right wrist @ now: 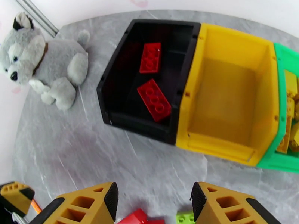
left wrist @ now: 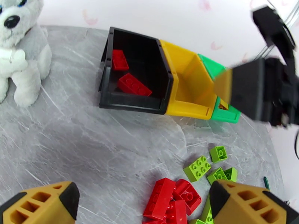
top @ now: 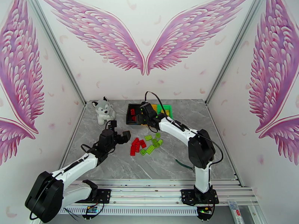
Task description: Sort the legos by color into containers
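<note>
Red and light-green studded plastic bricks [top: 145, 144] lie heaped on the grey marbled tabletop [right wrist: 112, 154], between the arms and near the bins. The left gripper [left wrist: 145, 194] hangs over the heap with its jaws spread wide and empty. The right gripper [right wrist: 154, 196] hovers just in front of the bins, jaws apart and holding nothing.

The bricks touch and overlap, so a wide grab may well lift two at once, or take a green one along with a red one. The green plastic bin [right wrist: 286, 56] holds yellow bricks [right wrist: 291, 109] and the yellow plastic bin [right wrist: 224, 94] is bare, so a green brick dropped by bin colour would mix the sets. Both arms reaching for the bins could meet.

The long red brick [left wrist: 160, 198] nearest the left jaws lies studs up, its long axis running from lower left to upper right in the left wrist view. In the black plastic bin [right wrist: 112, 90] two red bricks rest flat, one [right wrist: 154, 99] diagonal, the other [right wrist: 150, 57] nearly along the bin's depth.
</note>
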You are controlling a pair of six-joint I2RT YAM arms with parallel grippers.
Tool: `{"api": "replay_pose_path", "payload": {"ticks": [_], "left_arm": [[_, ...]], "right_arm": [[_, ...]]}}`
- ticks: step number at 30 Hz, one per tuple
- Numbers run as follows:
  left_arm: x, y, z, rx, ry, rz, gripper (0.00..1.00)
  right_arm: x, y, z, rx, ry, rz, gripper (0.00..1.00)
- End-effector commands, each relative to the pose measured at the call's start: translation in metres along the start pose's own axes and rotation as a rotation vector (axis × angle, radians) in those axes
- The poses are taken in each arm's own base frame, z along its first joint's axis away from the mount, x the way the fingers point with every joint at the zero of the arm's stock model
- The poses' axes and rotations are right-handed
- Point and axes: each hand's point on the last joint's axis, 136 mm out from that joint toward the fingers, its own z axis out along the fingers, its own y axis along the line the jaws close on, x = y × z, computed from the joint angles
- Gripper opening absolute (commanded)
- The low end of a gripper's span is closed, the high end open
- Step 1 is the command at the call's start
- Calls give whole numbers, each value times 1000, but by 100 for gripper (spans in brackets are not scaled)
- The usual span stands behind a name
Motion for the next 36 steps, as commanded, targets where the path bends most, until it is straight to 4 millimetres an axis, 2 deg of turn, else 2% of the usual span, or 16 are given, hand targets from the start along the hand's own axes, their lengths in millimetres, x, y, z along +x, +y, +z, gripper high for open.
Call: {"api": "replay_pose_path", "payload": {"ticks": [1,6,11,15,21,27,32,36], "left_arm": [[4,-6,8,2,65,5,91],[20,-19,24,-6,178,80,83],[49,-36,46,-18,320,186,75],[73,-40,63,-88,422,301,72],[80,-41,75,-184,437,414,67],[82,-38,82,-225,446,454,64],[95,-38,90,-220,500,465,59],[97,-33,93,-237,517,472,54]], "right_arm": [[19,-7,-9,25,-15,8,56],[55,-25,-27,40,-14,39,54],[77,-33,-54,21,-30,61,57],[93,-40,-72,12,-37,66,60],[114,-46,-90,-20,-48,72,64],[119,-41,-100,-46,-71,50,64],[108,-31,-108,-77,-124,54,64],[98,-24,-112,-102,-154,56,64]]}}
